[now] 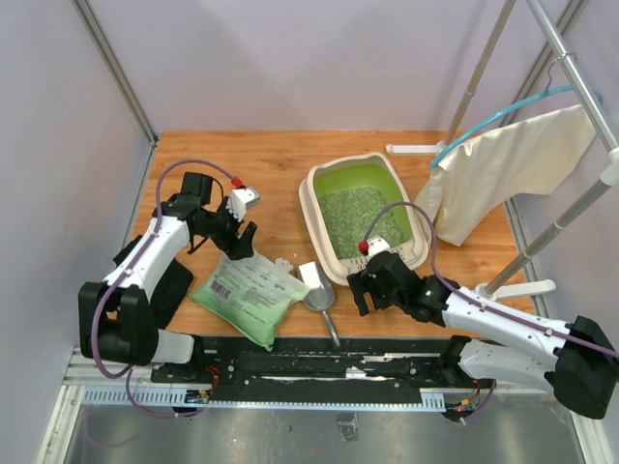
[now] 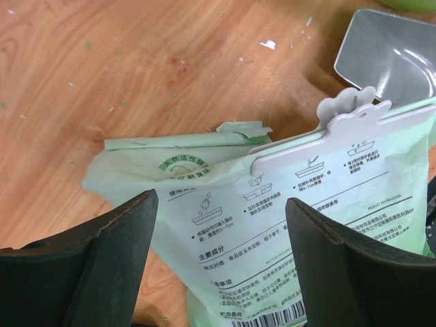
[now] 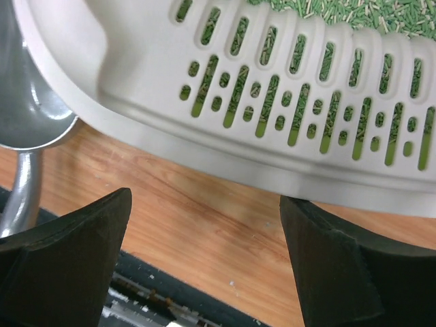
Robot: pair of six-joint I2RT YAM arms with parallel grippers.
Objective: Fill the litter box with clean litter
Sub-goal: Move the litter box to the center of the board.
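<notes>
The cream-white litter box (image 1: 319, 217) stands at the table's centre right, with green-grey clean litter (image 1: 353, 217) spread inside it. In the right wrist view its slotted rim (image 3: 272, 82) fills the top, and litter (image 3: 354, 10) shows beyond. My right gripper (image 1: 366, 290) (image 3: 204, 197) is open over bare wood just in front of that rim. A light green printed bag (image 1: 250, 290) (image 2: 286, 225) lies flat with a white clip (image 2: 340, 129) across its top. My left gripper (image 1: 238, 247) (image 2: 221, 204) is open, with its fingers above the bag's upper end.
A silver metal scoop (image 1: 319, 288) (image 2: 392, 58) (image 3: 27, 122) lies between the bag and the litter box. A cream cloth (image 1: 513, 169) hangs from a metal rack (image 1: 571, 58) at the right. A black rail (image 1: 319, 362) runs along the near edge.
</notes>
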